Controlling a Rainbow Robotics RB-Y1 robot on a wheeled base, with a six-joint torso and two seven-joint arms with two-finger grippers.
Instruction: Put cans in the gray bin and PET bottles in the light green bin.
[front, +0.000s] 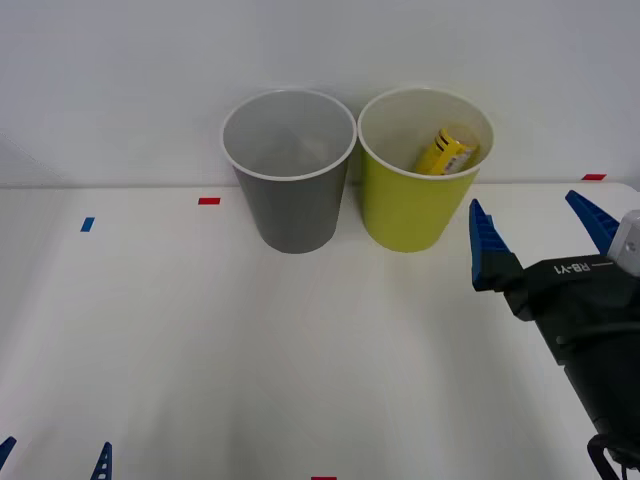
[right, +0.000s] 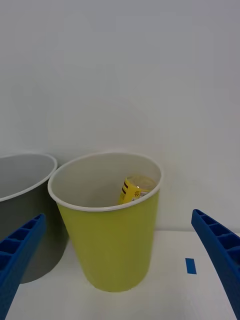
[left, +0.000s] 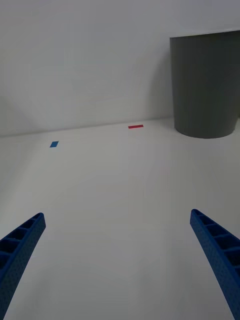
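PET bottle lies tilted inside light green bin, beside gray bin. My right gripper hangs spread wide, empty, near green bin; left gripper spread, parked low over table.

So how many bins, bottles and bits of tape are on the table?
Round tapered bins: 2, dark gray plastic one, yellow-green plastic one
Small yellow-labelled plastic bottle: 1, inside the yellow-green bin
Tape marks: 5, red, blue
Total: 8

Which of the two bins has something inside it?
The light green bin: a yellow-labelled bottle leans against its inside wall. The gray bin beside it looks empty.
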